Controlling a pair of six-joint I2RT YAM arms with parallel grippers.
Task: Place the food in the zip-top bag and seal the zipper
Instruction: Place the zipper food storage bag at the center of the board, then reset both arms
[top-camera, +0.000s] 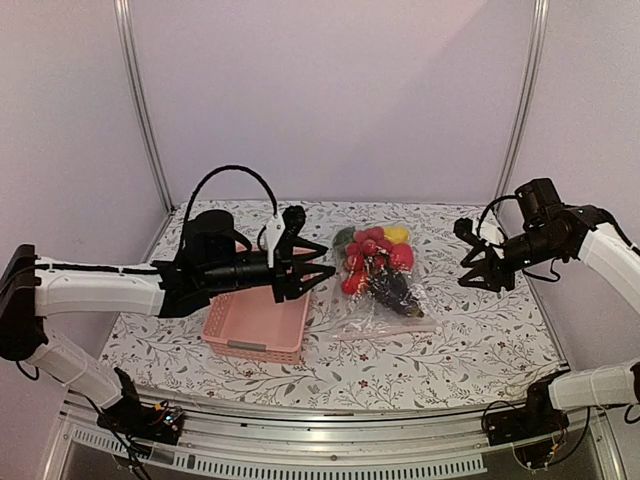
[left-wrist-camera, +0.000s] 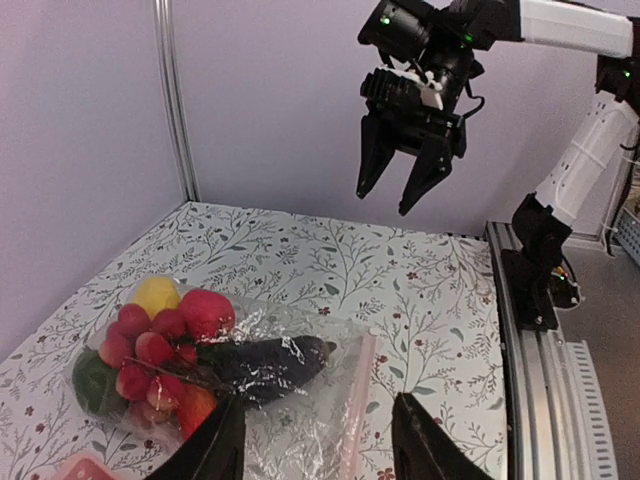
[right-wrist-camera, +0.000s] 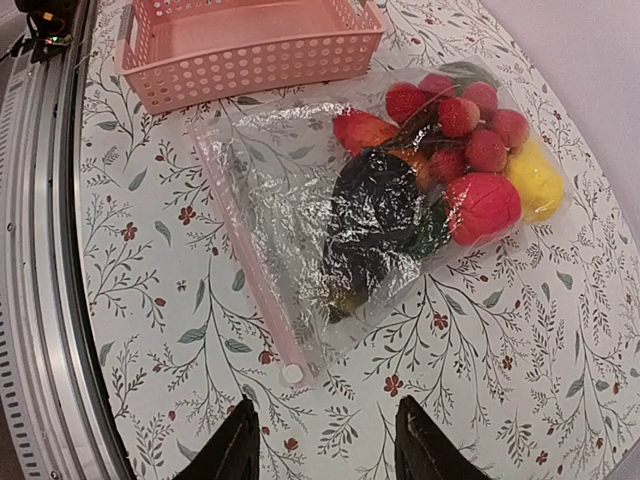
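Fruit & veg bagged: the food (right-wrist-camera: 440, 160) sits inside the zip-top bag (right-wrist-camera: 275, 170), which lies flat on the floral-print table (top-camera: 480, 350), just beside the pink basket (top-camera: 255, 325) and on its right in the top view. Contents are bunched at the bag's far end: red pieces (right-wrist-camera: 483, 205), a yellow lemon (right-wrist-camera: 535, 178) and a green piece (left-wrist-camera: 95, 380) in a cluster, w/ the dark eggplant (right-wrist-camera: 365, 220) stretched out toward the mouth. The zipper (right-wrist-camera: 250, 265), a thin pinkish strip, runs along the bag's near edge, w/ a small white slider (right-wrist-camera: 292, 373) at the end away from the basket. Whether the strip is pressed closed can't be told. Both arms are up off the table & hold nothing. The left gripper (top-camera: 322, 262) hangs over the gap btwn basket & bag, fingers spread wide, pointed toward the bag. The right gripper (top-camera: 466, 268) hangs well apart from the bag on the right side of the table, its fingers also parted, nothing btwn them. Neither tool touches bag, food or basket.
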